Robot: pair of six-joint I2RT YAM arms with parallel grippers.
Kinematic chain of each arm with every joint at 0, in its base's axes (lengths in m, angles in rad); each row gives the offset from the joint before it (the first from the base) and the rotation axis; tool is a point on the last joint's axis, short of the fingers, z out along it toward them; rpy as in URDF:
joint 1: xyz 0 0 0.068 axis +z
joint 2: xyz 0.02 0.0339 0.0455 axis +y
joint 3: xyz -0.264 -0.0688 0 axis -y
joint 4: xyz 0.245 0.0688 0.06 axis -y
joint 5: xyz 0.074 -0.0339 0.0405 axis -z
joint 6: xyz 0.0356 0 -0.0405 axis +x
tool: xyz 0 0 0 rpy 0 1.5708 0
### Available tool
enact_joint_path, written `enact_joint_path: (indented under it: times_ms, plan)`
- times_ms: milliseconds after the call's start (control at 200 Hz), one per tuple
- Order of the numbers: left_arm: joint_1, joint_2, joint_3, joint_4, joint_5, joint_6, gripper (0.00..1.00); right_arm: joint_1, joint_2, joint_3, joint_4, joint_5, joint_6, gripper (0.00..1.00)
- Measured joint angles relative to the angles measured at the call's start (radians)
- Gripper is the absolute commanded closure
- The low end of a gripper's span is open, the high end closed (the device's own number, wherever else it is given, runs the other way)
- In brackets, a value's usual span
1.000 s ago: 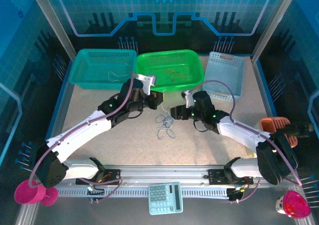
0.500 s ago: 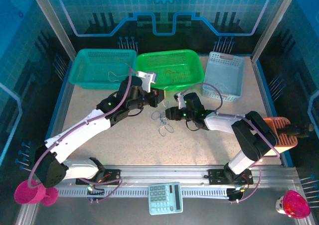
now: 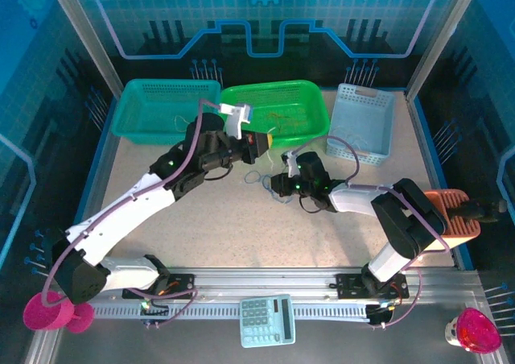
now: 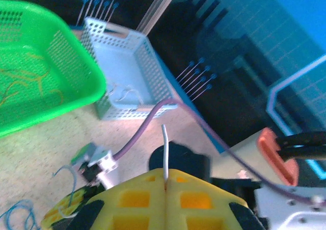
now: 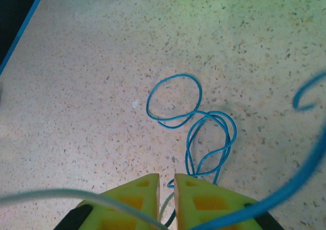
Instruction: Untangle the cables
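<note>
Yellow-orange cables [image 3: 282,121] in green basket [image 3: 312,132]; white cord [image 4: 125,93] in pale blue basket [image 4: 130,62]; left fingers [image 4: 132,194] pinching white strand [image 4: 164,148]; right fingers [image 5: 137,194] nearly closed, grip unclear

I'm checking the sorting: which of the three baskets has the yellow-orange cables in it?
The bright green basket in the middle; yellow-orange cables lie on its floor. The teal basket and pale blue basket flank it.

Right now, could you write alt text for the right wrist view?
A blue cable lies in loose loops on the speckled table, just ahead of the right gripper, whose yellow jaws are almost closed. A blurred white cable crosses the near left.
</note>
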Motion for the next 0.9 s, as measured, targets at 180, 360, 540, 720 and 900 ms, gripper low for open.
enact_joint_path:
  times_ms: [180, 360, 540, 720, 900]
  plan:
    - [0.000, -0.007, 0.118, 0.004, 0.013, -0.018, 1.00, 0.004, 0.000, -0.019, 0.005, 0.005, 0.000, 0.88]
    - [0.000, -0.014, 0.229, -0.053, 0.006, -0.009, 1.00, 0.006, -0.008, -0.033, 0.042, 0.004, 0.000, 0.95]
    - [0.014, -0.014, 0.315, -0.150, -0.017, 0.032, 1.00, 0.006, -0.034, -0.035, 0.088, 0.004, -0.003, 0.96]
    - [0.066, -0.014, 0.359, -0.195, -0.040, 0.067, 1.00, 0.008, -0.048, -0.041, 0.122, 0.007, -0.003, 0.85]
    - [0.123, -0.021, 0.416, -0.136, -0.043, 0.069, 1.00, 0.010, -0.040, -0.099, 0.027, 0.055, 0.004, 0.75]
